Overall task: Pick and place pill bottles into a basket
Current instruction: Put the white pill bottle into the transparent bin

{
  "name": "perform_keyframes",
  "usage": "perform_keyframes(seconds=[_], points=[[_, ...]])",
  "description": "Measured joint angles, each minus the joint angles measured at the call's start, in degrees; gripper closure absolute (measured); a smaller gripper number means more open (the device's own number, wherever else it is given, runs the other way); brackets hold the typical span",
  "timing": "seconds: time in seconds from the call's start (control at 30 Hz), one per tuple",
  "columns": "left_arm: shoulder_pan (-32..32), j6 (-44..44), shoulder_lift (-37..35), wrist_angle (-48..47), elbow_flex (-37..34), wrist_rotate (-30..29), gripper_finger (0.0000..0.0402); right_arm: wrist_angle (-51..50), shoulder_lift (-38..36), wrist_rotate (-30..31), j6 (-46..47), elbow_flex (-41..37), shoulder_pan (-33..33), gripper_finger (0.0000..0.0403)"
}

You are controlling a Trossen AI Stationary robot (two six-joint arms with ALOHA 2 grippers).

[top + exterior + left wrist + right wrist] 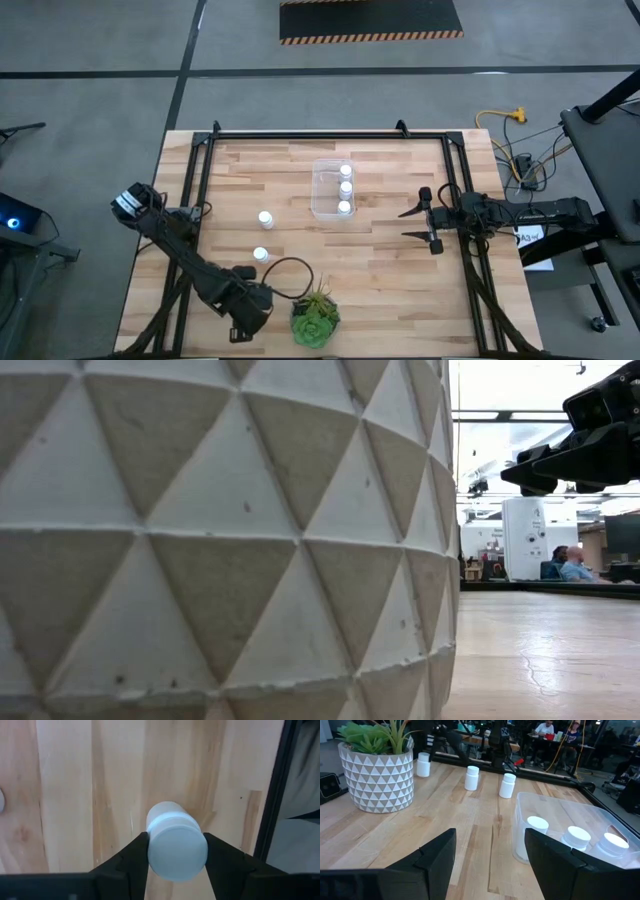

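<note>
Three white pill bottles (345,188) stand in the clear basket (318,190) at the table's middle far side. Two more (265,218) (260,254) stand on the wood left of it. My left gripper (176,845) is at the near left beside the plant, pointing down, and is shut on a sixth bottle (170,827). My left arm (243,320) hides that bottle in the high view. My right gripper (425,222) is open and empty just right of the basket; in its wrist view (490,855) it faces the basket (570,820) and the loose bottles (471,777). My left gripper pinches the bottle at its round white cap (150,852), one finger on each side. The fingers come from above, pointing down, with the cap facing the wrist camera. I cannot tell whether the bottle's base is on the wood or lifted off it.
A green spiky plant (315,320) in a white triangle-patterned pot (377,775) stands at the near edge, right beside my left gripper; the pot fills the low view (200,540). A black cable loop (285,280) lies by it. A black frame (330,135) rims the table.
</note>
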Motion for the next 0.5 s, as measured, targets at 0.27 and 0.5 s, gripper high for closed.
perform_keyframes(seconds=[0.27, 0.5], points=[[2.1, 2.0, 0.0, -7.3, 5.1, 0.0, 0.0253, 0.0, 0.0, 0.0, 0.0, 0.0, 0.0, 0.0177], [3.9, 6.2, -0.1, -15.0, 10.0, -1.8, 0.0253, 0.0, 0.0, 0.0, 0.0, 0.0, 0.0, 0.0177]])
